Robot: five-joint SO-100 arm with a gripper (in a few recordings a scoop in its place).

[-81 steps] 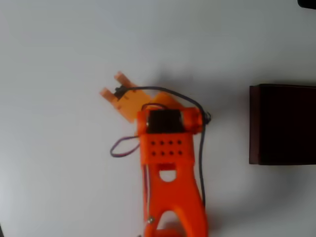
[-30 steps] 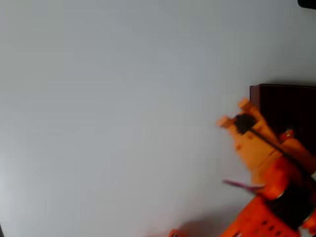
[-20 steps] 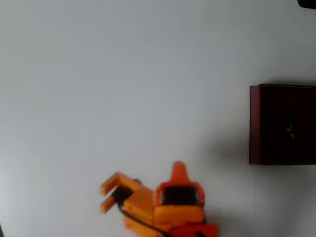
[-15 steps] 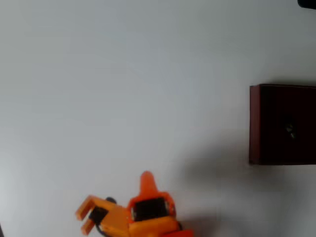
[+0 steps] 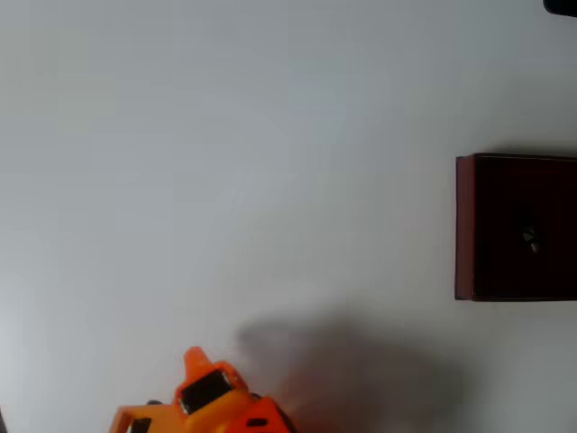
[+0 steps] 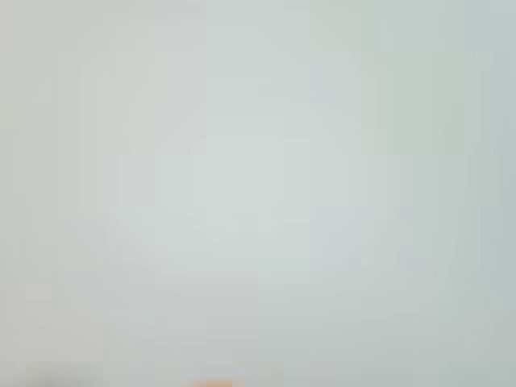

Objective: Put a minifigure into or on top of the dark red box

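Observation:
The dark red box (image 5: 465,225) sits at the right edge of the overhead view, cut off by the frame, its inside near-black. The minifigure (image 5: 529,239) lies inside it, a tiny dark shape with a small whitish spot. The orange arm (image 5: 209,397) has drawn back to the bottom left edge, far from the box. Just a sliver of my gripper (image 5: 131,422) shows there, its fingers cut off by the frame, so how they stand cannot be told. In the wrist view a faint orange tip (image 6: 214,383) touches the bottom edge over blank white.
The white table (image 5: 225,162) stretches across the overhead view. The arm's soft shadow (image 5: 352,370) lies at the bottom middle. A small dark object (image 5: 561,5) pokes in at the top right corner.
The gripper carried the minifigure to the box and let it go inside. The arm then swung back left and down, now mostly out of the frame's bottom edge.

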